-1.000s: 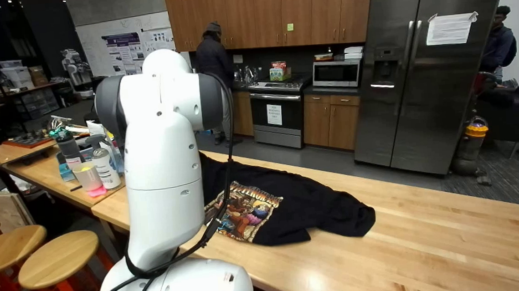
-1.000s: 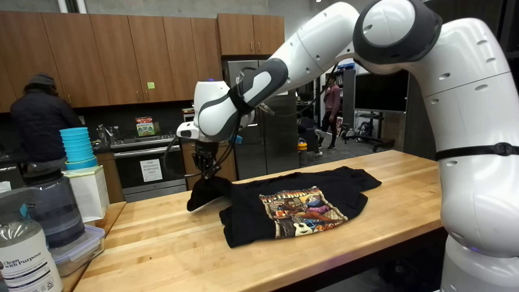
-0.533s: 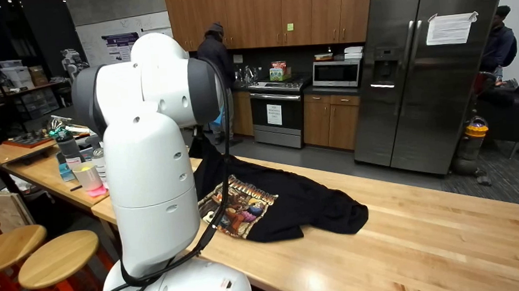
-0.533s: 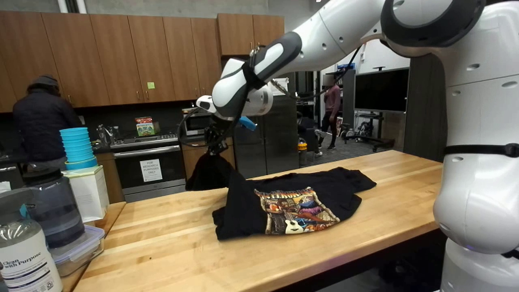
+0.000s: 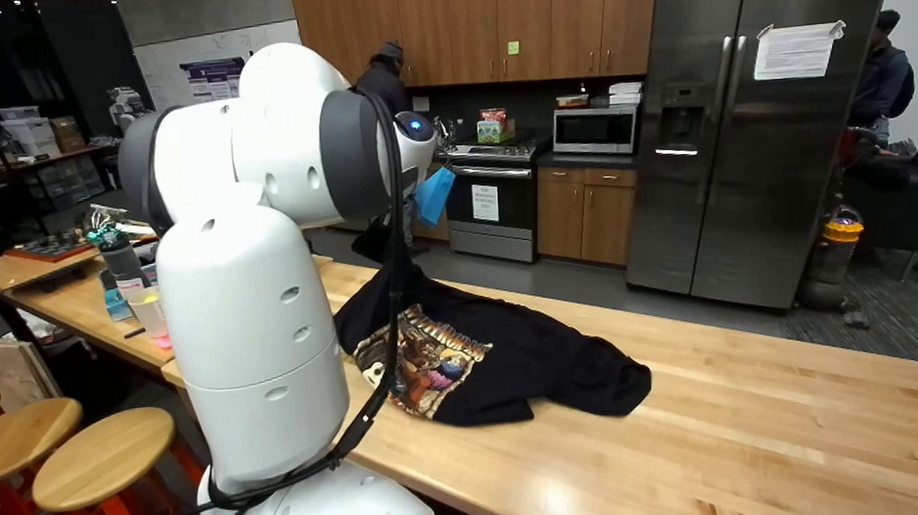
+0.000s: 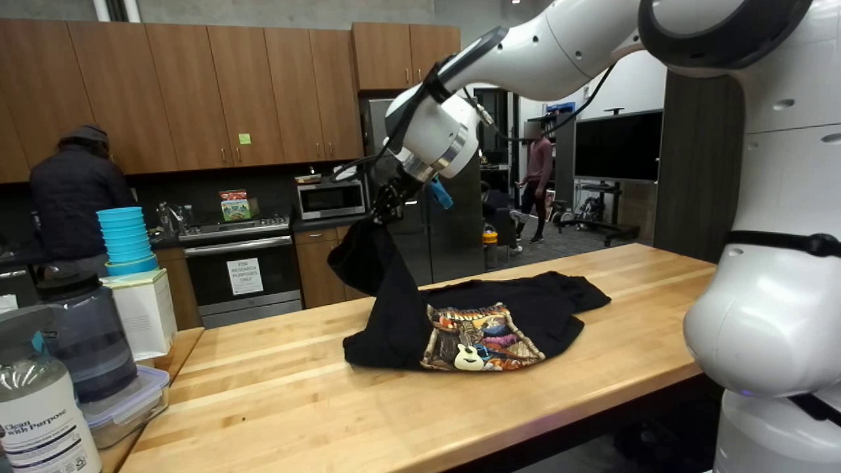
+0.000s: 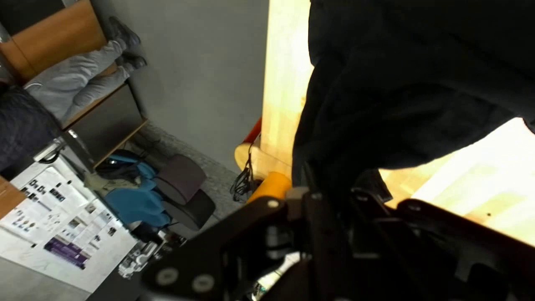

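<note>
In an exterior view, shows a black printed shirt (image 5: 507,363) lying partly on a wooden counter (image 5: 762,430), behind the white arm (image 5: 250,329). In an exterior view, shows the tool (image 6: 380,217) clenched on the shirt's raised end. In the wrist view, shows the shirt sloping from the tool.

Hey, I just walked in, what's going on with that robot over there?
A white robot arm has its jaws shut on one end of a black shirt, holding that part up off the wooden table. The rest of the shirt lies on the tabletop, its colorful print showing on top. Whether a sleeve or a hem is pinched, I can't tell. In the background stands a person in a dark jacket.
</note>
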### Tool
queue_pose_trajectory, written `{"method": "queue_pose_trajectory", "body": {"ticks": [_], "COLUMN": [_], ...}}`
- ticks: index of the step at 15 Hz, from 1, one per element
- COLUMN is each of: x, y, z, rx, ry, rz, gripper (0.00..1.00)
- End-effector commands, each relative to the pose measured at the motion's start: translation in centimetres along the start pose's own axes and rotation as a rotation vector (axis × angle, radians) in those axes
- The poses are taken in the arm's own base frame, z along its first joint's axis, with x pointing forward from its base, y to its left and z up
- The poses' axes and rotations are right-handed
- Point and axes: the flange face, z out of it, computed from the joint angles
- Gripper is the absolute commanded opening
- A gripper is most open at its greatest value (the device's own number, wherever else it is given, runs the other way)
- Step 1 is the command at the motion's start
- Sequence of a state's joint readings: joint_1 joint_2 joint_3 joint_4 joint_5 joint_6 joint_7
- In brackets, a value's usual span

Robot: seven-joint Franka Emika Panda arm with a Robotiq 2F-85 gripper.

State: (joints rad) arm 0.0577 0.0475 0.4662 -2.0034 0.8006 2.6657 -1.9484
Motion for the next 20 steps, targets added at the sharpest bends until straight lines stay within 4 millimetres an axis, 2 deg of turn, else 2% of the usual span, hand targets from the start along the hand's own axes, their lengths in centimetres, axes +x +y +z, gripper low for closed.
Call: {"method": "queue_pose_trajectory", "body": {"ticks": [1, 4, 6, 9, 11, 13, 16, 20], "x": [-5.4, -12.6, -16.9, -21.4, -22.9, -23.5, -24.0, -25.6], "y": [0.9, 0.3, -0.1, -0.5, -0.7, -1.0, -1.0, -0.6], "z": [-4.9, -8.6, -9.5, -10.4, -10.4, -9.8, -8.1, -5.4], "rx": [-0.084, -0.114, -0.069, -0.017, 0.018, 0.059, 0.123, 0.173], "ry": [0.082, 0.156, 0.155, 0.13, 0.129, 0.105, 0.023, -0.128], "rz": [0.071, 0.144, 0.175, 0.229, 0.242, 0.248, 0.278, 0.376], "gripper": [0.01, 0.01, 0.01, 0.01, 0.01, 0.01, 0.01, 0.01]}}
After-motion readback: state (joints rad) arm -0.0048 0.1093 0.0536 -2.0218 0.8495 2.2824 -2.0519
